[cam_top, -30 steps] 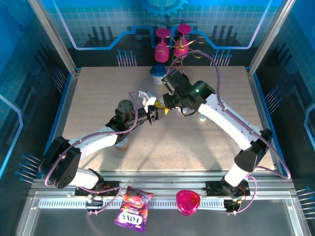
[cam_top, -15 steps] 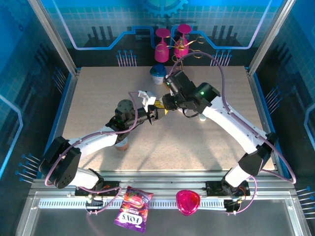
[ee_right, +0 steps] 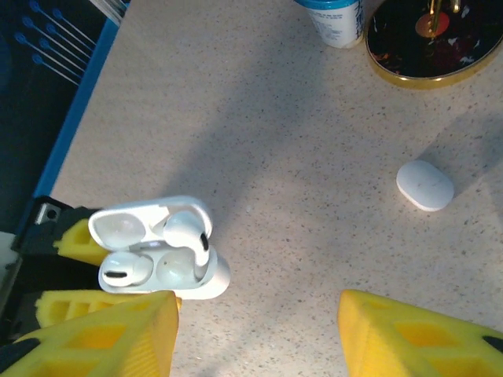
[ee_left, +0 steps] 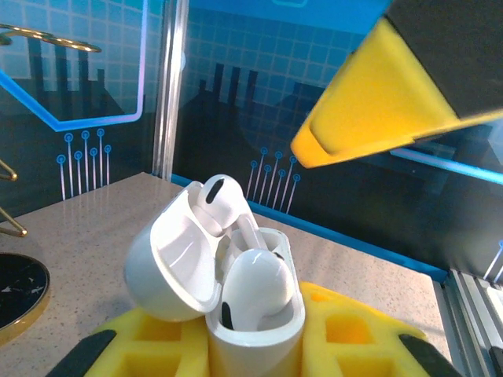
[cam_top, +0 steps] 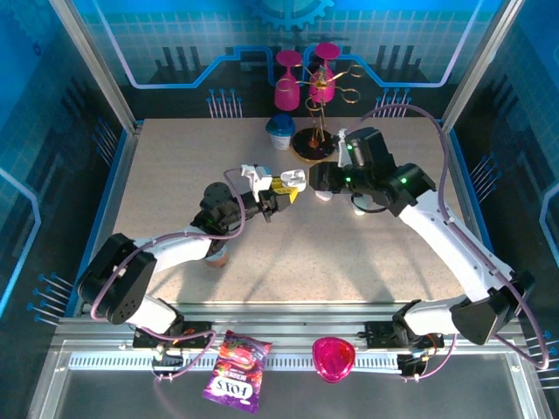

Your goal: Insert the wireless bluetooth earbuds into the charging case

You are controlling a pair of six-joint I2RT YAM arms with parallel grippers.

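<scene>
Roughly halfway, as a judgement; gripping the charging case (ee_left: 259,330) in the left end effector (ee_left: 251,353), yellow pads (ee_left: 314,302) closed on its lower body, held upright above the table (ee_right: 314,157) with the lid (ee_left: 169,259) swung open; in the top view, held out toward the middle of the table, just beside the right end effector (ee_right: 255,338); carrying two wireless bluetooth earbuds (ee_right: 187,232) inside; front earbud (ee_left: 253,287) down in its well and apparently seated; rear earbud (ee_left: 216,196) only partly in, head standing proud and leaning against the open lid; from the right wrist, lying across its well rather than sunk into it.

Hovering near the case with the right end effector, yellow fingers (ee_right: 102,338) spread wide, nothing between them; poised above the opening, to judge by the yellow fingertip overhead in the left wrist view.

Left to do, probably: press the rear earbud home, then shut the lid; worth a gentle push, since likely to tip out if nudged sideways; also resting on the table, well apart from the held case, a second small white case (ee_right: 424,184), closed; cannot tell whether filled, so cannot tell whether more work waits there.
</scene>
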